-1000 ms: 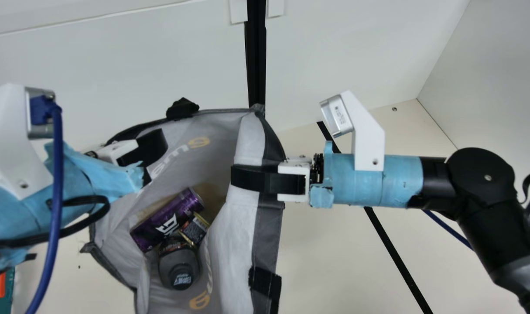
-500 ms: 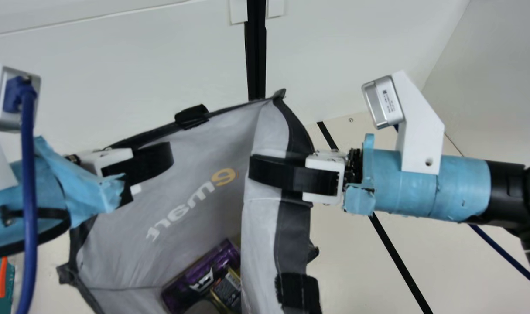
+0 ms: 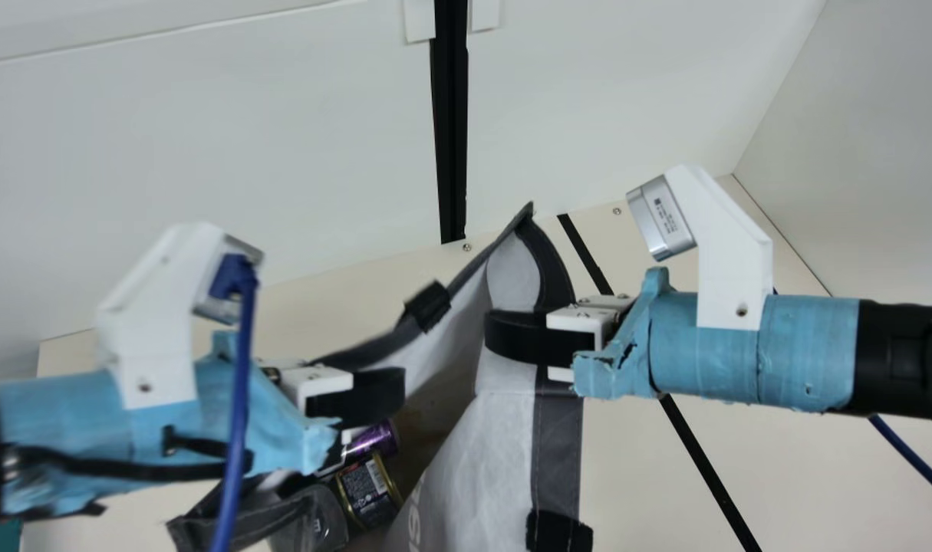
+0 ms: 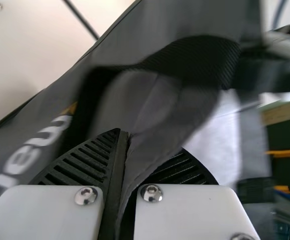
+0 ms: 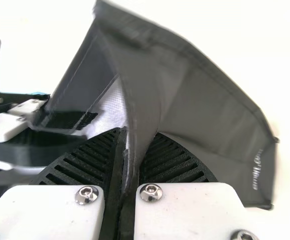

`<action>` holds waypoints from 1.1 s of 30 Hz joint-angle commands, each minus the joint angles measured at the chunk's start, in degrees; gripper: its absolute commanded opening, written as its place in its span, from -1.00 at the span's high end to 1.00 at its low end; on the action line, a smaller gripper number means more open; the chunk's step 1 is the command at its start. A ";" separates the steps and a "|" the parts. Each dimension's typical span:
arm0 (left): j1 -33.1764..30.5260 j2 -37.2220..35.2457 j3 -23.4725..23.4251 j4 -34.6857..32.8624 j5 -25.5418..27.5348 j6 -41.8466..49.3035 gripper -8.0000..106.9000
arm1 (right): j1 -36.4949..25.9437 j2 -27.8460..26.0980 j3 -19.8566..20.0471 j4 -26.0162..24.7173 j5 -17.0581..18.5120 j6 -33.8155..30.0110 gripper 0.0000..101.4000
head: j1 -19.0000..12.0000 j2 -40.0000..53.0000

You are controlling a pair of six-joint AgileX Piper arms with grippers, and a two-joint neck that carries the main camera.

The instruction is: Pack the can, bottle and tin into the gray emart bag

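Left fingers (image 3: 385,391) clamped on one edge of the bag (image 3: 504,437), right fingers (image 3: 512,337) pinching the opposite edge! Inside, there's the can (image 3: 375,438), the tin (image 3: 367,491), the bottle (image 3: 324,523). All three in, so this looks like settling the load; next, I'd say, steady both edges, then ease off gently.
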 commanded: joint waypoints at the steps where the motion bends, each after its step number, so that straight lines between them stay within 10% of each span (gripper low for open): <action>1: 1.06 0.94 0.61 -0.26 0.25 2.76 0.68 | -0.04 0.67 0.11 -2.31 -0.06 -0.29 1.00 | -1.39 -0.05; 22: 10.67 12.46 -10.82 0.41 0.25 15.31 0.68 | -1.98 8.50 -1.12 -4.82 -0.06 -11.01 1.00 | -1.39 -0.05; 33: 12.97 17.07 -17.30 0.22 0.25 17.52 0.68 | 2.76 12.05 -0.30 -3.68 -7.20 -14.53 1.00 | -1.39 -0.05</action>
